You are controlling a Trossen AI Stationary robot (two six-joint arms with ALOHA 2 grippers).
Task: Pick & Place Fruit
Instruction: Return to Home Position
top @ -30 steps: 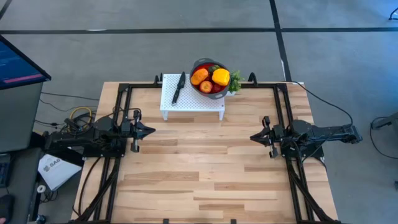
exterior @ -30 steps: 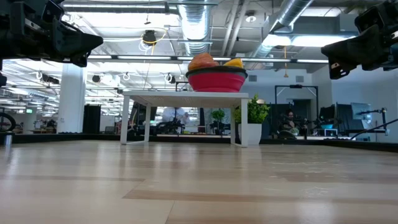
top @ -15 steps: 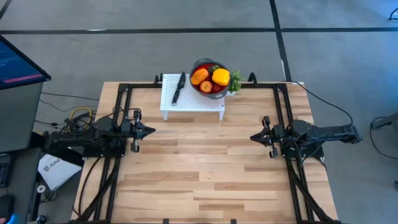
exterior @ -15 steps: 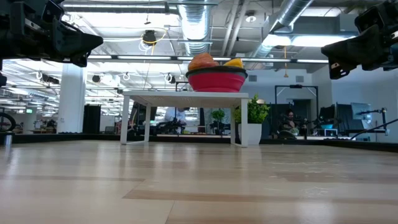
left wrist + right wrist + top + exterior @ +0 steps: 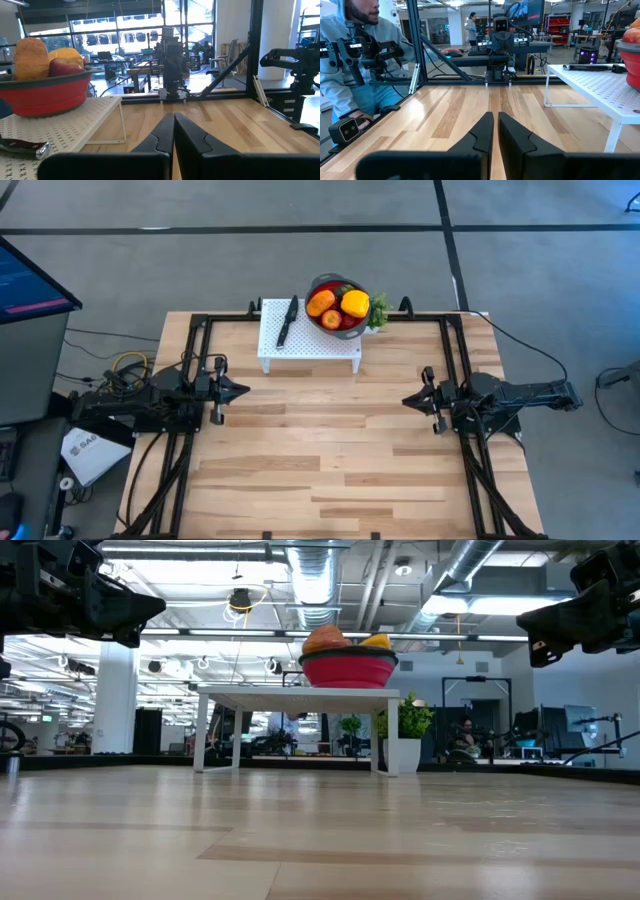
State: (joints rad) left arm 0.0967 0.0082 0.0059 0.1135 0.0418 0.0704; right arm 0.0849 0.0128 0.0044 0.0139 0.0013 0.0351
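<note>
Fruit (image 5: pixel 338 307) is all in the red bowl (image 5: pixel 318 284), piled above the rim. Bowl sits on the right end of the white shelf (image 5: pixel 310 348) at the table's (image 5: pixel 330 460) far edge, w/ the knife (image 5: pixel 287 320) lying on the shelf just beside it. No pieces visible on the tabletop.

Your left gripper (image 5: pixel 238 390) hangs over the table's left side, pointing inward. Its fingers are pressed together, nothing btwn them. Right gripper (image 5: pixel 408 400) mirrors it on the right side, closed to a hairline slit, also empty. Both are well apart from the shelf. Reads like a parked pose, so the job looks done.

If you need to re-grab a piece: prob. light, hard and smooth, i.e. stiff but slippery, and round enough to squirt out of a pinch. Come from above and take it across the widest part, one finger either side of the middle. The yellow piece (image 5: pixel 355 304) is biggest, so open wider for it. Top pieces ride above the rim and a nudge could roll one off, so go in slow.
</note>
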